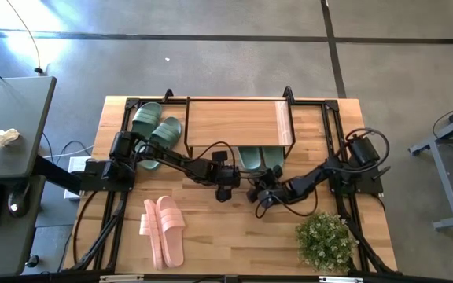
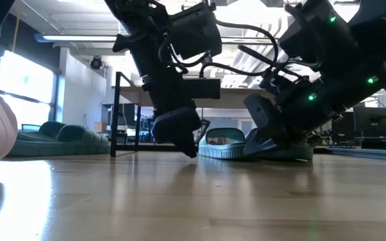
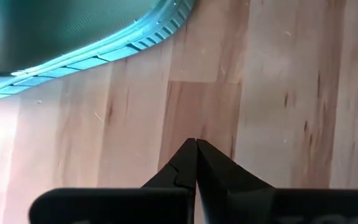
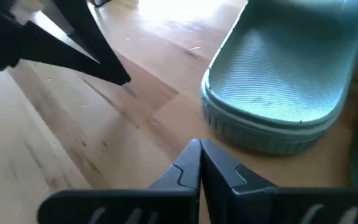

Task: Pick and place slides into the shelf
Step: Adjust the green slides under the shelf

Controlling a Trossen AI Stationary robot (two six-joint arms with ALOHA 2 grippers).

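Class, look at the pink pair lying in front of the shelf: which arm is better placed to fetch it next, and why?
Probably left. The left gripper, shut and empty, is nearer the pink pair; the right gripper is farther off, by the green pair under the shelf.

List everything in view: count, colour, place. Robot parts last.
Green slides by shelf: two, sage green, on the table's far left corner, left of the shelf.
Green slides under shelf: two, sage green, partly under the shelf's near right edge, heels sticking out.
Pink slides: two, pale pink, side by side on the table's near left.
Shelf: one, light wood top with black frame, far centre of the table.
Plant: one, green, near right corner of the table.
Table: one, light wood.
Desk: one, grey, left of the table, with a crumpled white item on it.
Left end effector: shut, empty, low over the table centre.
Right end effector: shut, empty, at a green slide's heel.
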